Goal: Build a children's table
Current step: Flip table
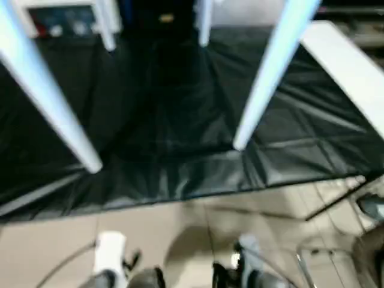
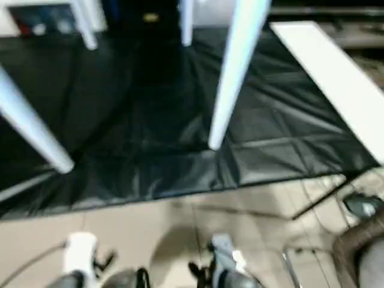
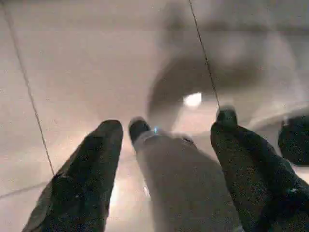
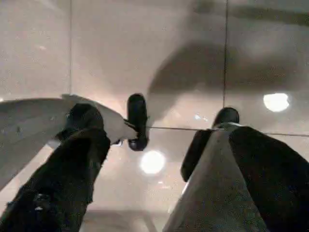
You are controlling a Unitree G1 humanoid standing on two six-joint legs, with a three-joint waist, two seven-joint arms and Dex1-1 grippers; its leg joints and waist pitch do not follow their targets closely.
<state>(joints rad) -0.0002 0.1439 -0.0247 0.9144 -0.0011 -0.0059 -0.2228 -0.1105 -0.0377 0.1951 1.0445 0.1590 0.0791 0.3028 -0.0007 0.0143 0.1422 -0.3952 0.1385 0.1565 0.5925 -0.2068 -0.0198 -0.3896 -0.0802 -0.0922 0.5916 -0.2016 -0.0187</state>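
Note:
The children's table stands on the black-covered work surface. Its white legs run down from the picture's top to the cloth. Two near legs end close to the surface's front edge, and two far legs stand at the back. The table's top is out of view above. Both arms hang low over the tiled floor, in front of the work surface. In the left wrist view my left gripper is open and holds nothing. My right gripper is open wide over the floor, also with nothing in it.
A long white board lies along the work surface's right side. A thin black rod slants down to the floor at the right. Beige floor tiles stretch between me and the surface's front edge. Shelves with clutter stand behind.

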